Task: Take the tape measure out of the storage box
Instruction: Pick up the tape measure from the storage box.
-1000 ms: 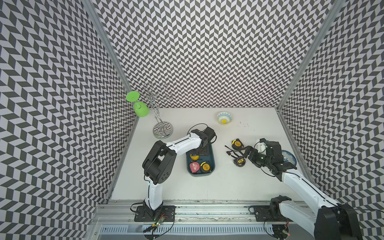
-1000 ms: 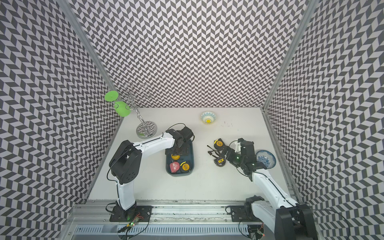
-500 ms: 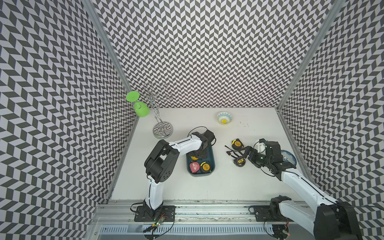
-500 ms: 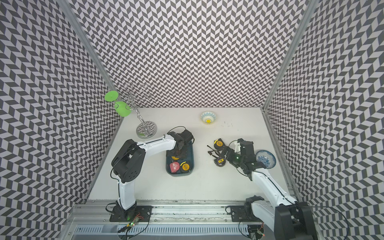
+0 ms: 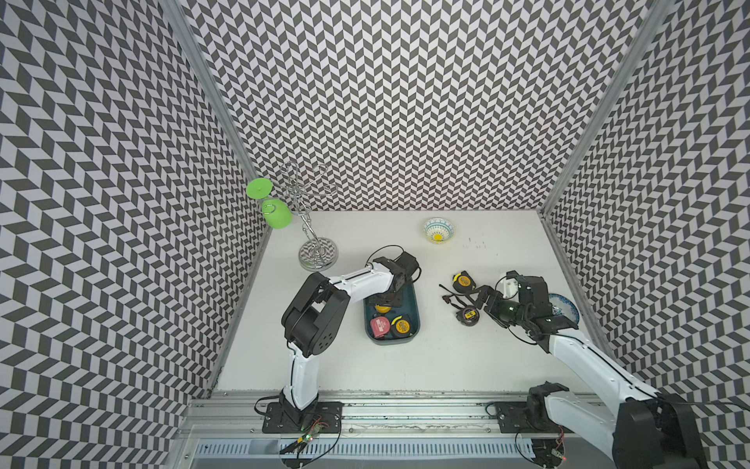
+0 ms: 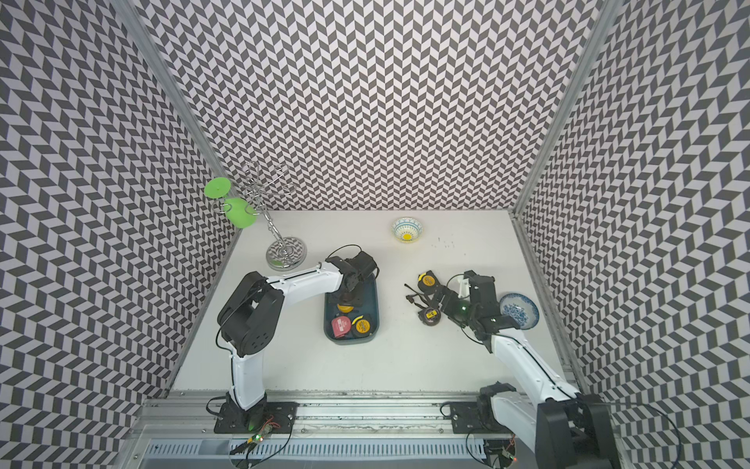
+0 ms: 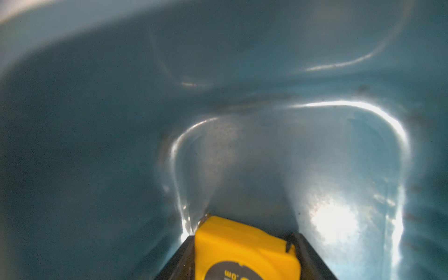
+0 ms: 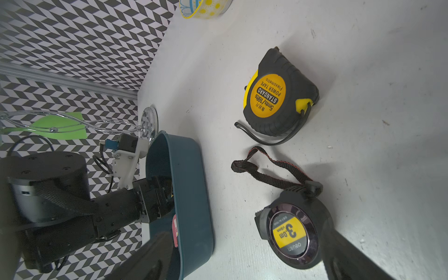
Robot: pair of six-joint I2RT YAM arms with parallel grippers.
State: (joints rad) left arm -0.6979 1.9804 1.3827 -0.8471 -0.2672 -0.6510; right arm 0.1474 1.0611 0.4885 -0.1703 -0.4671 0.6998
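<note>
Chevron-walled cell, white counter (image 5: 446, 365): reaches into teal storage box (image 5: 414, 300) with left hand (image 5: 383, 308), fingers (image 7: 184, 261) pressed narrow against both sides of yellow tape measure (image 7: 242, 249) inside box, beside red tape measure (image 5: 380, 326); holds right hand (image 5: 478, 302) spread wide short of round black tape measure (image 8: 291, 236) out on counter.

Left tool (image 6: 347, 298) down inside the teal storage box (image 6: 376, 312), over a yellow tape measure (image 6: 345, 309).
</note>
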